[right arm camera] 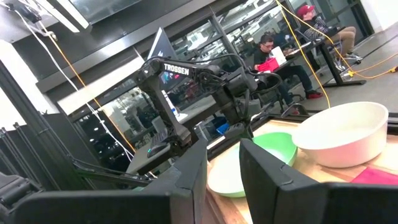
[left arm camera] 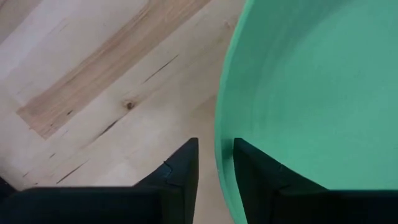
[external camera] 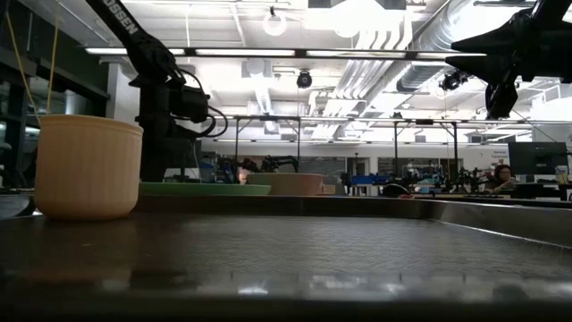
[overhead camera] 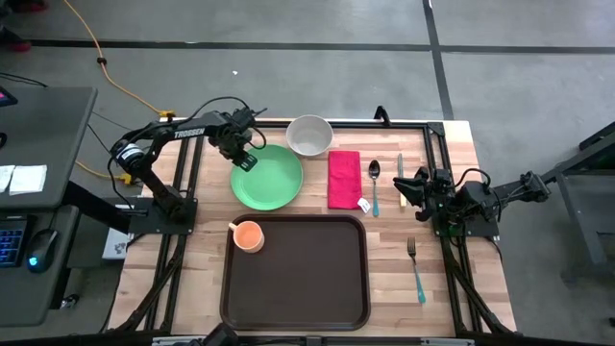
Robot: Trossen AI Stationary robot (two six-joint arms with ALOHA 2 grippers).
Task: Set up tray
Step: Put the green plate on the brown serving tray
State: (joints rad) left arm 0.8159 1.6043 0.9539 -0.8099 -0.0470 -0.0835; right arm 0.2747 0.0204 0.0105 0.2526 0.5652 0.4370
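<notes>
The dark brown tray [overhead camera: 307, 279] lies at the table's near middle, with an orange cup [overhead camera: 248, 235] [external camera: 87, 165] standing in its far-left corner. The green plate [overhead camera: 274, 183] [left arm camera: 311, 93] rests flat on the wood just beyond the tray. My left gripper [overhead camera: 246, 159] [left arm camera: 216, 155] is open at the plate's far-left rim, one finger outside it and one inside. My right gripper [overhead camera: 402, 188] [right arm camera: 222, 162] is open and holds nothing. It hovers above the table at the right, over the cutlery. My left gripper straddles the plate's far-left rim [left arm camera: 222, 149] from above. Its inner finger [left arm camera: 255, 174] lies close against the inside wall, and bare wood shows between the rim and the outer finger [left arm camera: 180, 171]. I cannot tell whether either finger touches the rim. The plate lies flat on the table.
A white bowl [overhead camera: 309, 135] stands beyond the plate. To its right lie a pink napkin [overhead camera: 344, 180], a spoon [overhead camera: 374, 183] and a knife [overhead camera: 401, 178]. A fork [overhead camera: 415, 269] lies right of the tray. A black metal frame edges the table. People sit in the room beyond.
</notes>
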